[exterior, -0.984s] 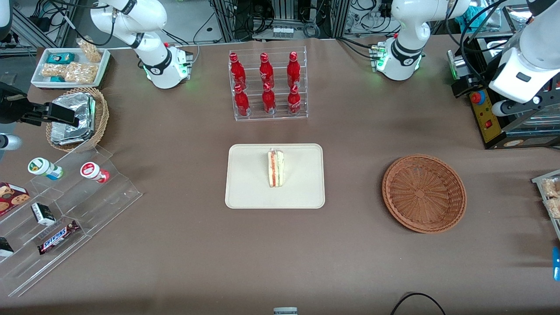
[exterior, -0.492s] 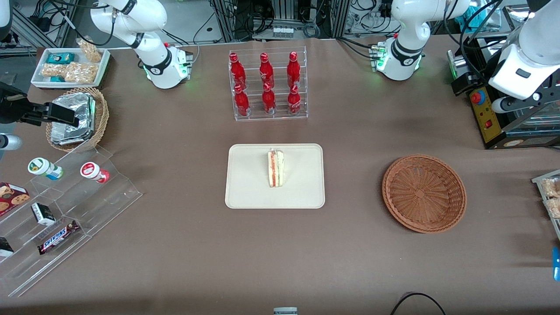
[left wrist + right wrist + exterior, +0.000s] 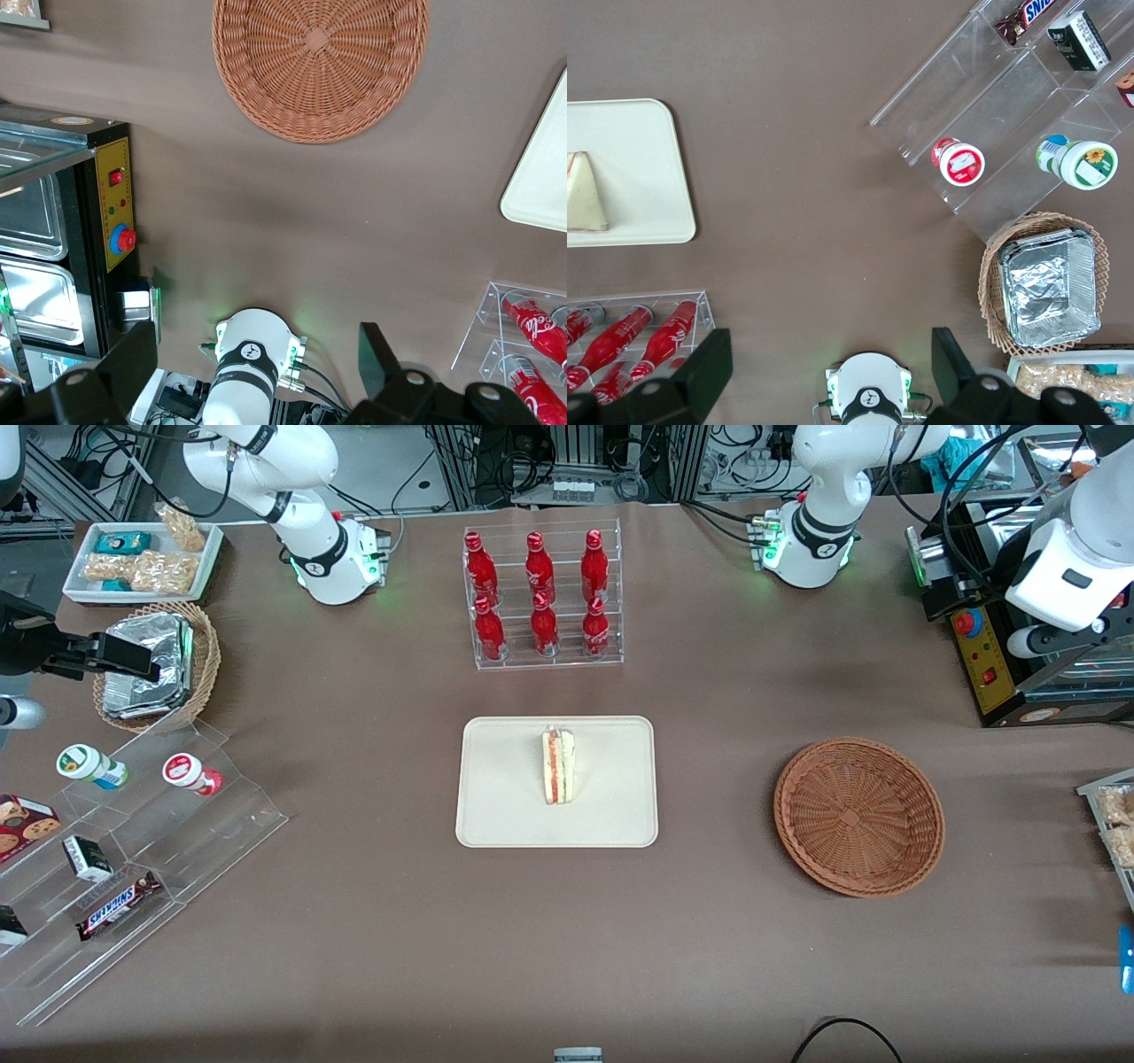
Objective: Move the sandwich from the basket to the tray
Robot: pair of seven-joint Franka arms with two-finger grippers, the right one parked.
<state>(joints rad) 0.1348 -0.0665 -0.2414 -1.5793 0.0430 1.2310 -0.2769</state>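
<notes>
The sandwich (image 3: 558, 766), a white wedge with orange and green layers, stands on edge in the middle of the cream tray (image 3: 505, 797). It also shows in the right wrist view as the sandwich (image 3: 586, 193) on the tray (image 3: 642, 168). The reddish-brown wicker basket (image 3: 858, 815) sits empty beside the tray, toward the working arm's end. My left gripper (image 3: 257, 359) hangs high over the table near that arm's base, open, with nothing between its dark fingers (image 3: 133, 354). From there the basket (image 3: 321, 62) and a corner of the tray (image 3: 540, 186) are in sight.
A clear rack of red bottles (image 3: 542, 598) stands farther from the front camera than the tray. A black control box (image 3: 983, 646) sits at the working arm's end. Toward the parked arm's end are a stepped acrylic stand (image 3: 133, 850), a lighter basket with foil packets (image 3: 155, 664) and a white snack tray (image 3: 142, 558).
The left arm has drifted a little farther toward its own end of the table. The sandwich, tray and basket have not moved.
</notes>
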